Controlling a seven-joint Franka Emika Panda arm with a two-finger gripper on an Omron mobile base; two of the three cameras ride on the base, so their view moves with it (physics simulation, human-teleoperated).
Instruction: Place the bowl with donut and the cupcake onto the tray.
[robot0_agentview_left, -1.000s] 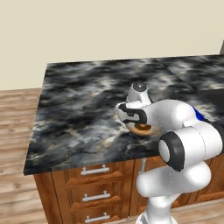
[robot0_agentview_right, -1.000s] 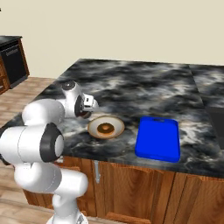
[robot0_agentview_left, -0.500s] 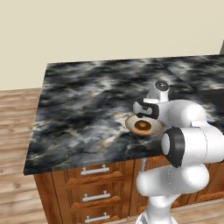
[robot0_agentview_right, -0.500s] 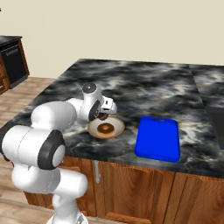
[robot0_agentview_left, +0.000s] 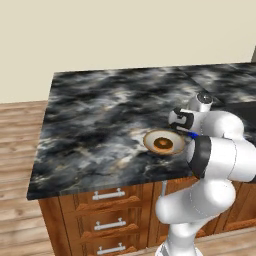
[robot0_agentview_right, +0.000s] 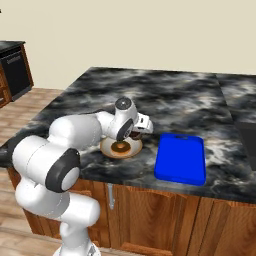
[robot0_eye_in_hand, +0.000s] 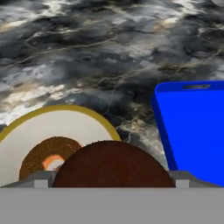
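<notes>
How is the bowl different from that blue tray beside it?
The bowl is round and cream with a tan rim; the tray is rectangular and bright blue. The bowl is much smaller. The bowl holds a donut; the tray holds nothing. Both rest on the dark marble counter.

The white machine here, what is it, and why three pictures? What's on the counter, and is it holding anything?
It is a robot arm on a driving base, ending in a two-fingered claw. Two pictures come from cameras on the base, behind the arm to its left and right. The third comes from a camera on the hand, looking along the claw. On the dark marble counter are a cream bowl with a donut in it and a flat blue tray. The claw is closed, with a small brown cupcake gripped between its fingers.
</notes>
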